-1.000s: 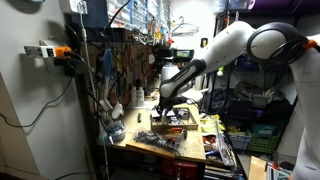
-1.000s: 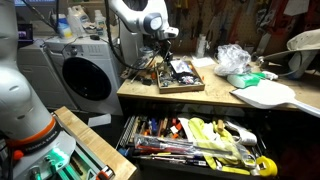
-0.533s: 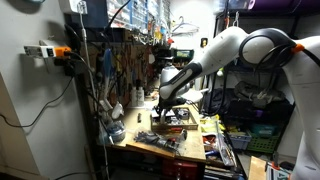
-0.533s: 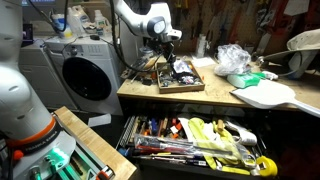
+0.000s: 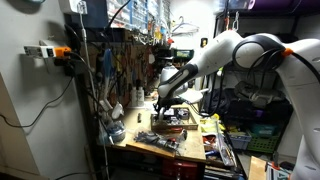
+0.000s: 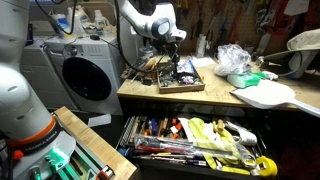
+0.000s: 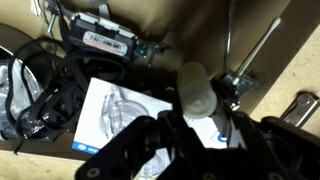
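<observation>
Grey rounded obj. [image 7: 196,90] sits at black tool [image 7: 200,128], above white plastic pkt [image 7: 115,115]; can't tell if clamped.

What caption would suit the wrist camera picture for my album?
Gripper poised above a tangle of black cables and a white packet.

I see washing machine [image 6: 85,72] beside desk [image 6: 213,88]; open tool drawer [image 6: 195,140] below; crumpled plastic bag [image 6: 232,58] on top.
</observation>
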Robot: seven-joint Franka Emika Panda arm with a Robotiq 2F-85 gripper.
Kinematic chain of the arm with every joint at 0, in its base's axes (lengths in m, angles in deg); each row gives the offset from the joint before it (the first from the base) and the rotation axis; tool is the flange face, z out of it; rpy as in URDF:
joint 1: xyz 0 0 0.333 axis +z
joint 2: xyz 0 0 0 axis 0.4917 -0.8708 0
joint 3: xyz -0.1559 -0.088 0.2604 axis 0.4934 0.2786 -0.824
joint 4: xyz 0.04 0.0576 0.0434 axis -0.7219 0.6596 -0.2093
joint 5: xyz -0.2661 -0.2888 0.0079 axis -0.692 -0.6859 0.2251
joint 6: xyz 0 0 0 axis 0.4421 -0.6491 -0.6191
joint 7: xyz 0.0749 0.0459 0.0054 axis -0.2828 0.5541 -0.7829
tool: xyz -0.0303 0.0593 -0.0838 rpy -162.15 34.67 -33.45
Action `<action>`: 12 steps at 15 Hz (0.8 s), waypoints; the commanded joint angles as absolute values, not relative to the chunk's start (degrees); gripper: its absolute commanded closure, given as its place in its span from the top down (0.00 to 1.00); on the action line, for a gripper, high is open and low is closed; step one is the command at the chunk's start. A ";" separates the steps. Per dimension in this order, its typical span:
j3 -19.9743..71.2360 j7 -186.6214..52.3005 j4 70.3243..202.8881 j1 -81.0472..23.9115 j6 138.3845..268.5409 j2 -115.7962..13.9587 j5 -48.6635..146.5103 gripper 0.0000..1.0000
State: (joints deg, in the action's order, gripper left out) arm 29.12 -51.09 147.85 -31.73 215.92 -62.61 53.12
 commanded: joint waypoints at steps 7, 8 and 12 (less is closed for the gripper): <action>29.27 -52.49 145.54 -31.79 213.89 -64.47 53.65 0.60; 29.26 -52.67 145.83 -31.65 213.69 -64.21 53.49 0.67; 28.95 -54.53 148.28 -31.10 212.24 -61.45 52.68 0.96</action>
State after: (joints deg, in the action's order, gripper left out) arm 29.07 -52.66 146.16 -31.48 214.69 -63.82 53.06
